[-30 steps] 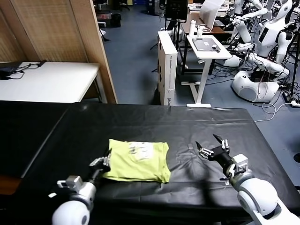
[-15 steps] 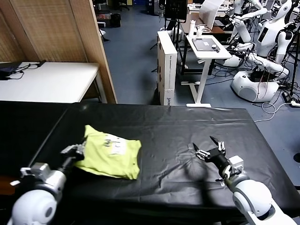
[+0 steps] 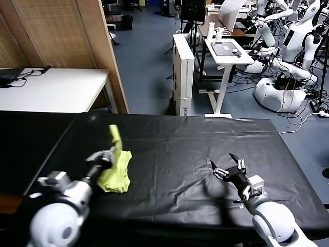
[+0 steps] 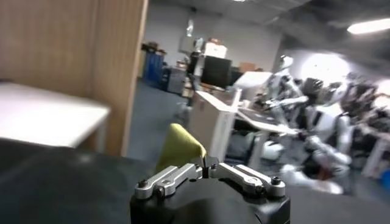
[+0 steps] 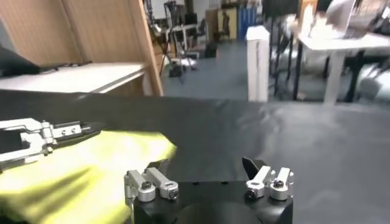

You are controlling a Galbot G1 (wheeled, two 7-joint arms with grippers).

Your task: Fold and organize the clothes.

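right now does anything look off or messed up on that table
Yes: the lime T-shirt is no flat fold. It stands bunched at the left of the black tablecloth, one end sticking up, pinched in the shut left gripper. The right gripper hovers open, apart from it.

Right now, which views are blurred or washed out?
Left wrist view: background smeared, bright glare at upper right, the left hand itself fairly crisp. Right wrist view: T-shirt and far room soft. Head view: mostly sharp, T-shirt slightly smeared, soft shadow under the right hand.
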